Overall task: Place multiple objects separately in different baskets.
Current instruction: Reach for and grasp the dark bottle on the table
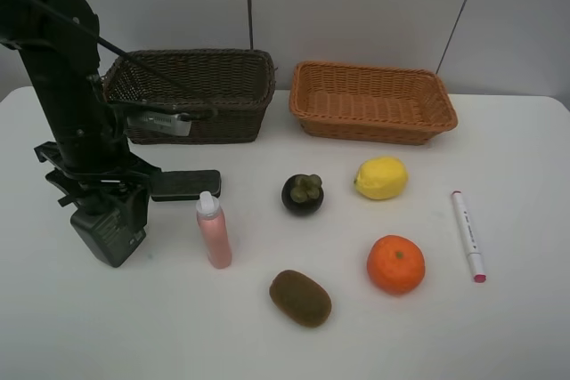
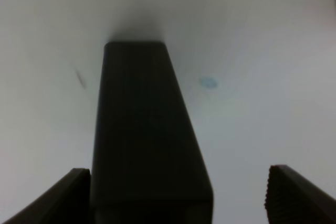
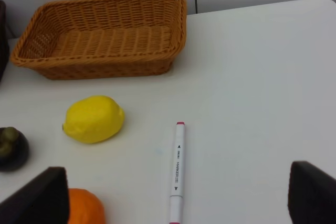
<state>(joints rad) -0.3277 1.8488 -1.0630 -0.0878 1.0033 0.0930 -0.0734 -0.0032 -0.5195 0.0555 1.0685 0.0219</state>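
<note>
**Desk:** What sits at the left, just beside the pink bottle [image 1: 214, 230]?
**Photographer:** The left gripper [image 2: 177, 169], jaws spread wide. The black eraser block [image 2: 147, 129] lies between them, hard by one finger, clear of the other, ungripped.
**Desk:** And far right of that bottle?
**Photographer:** The right gripper [image 3: 176, 167], jaws agape and empty. The white marker [image 3: 177, 182] lies ahead on the table [image 1: 517, 327], in line with the gap.
</note>
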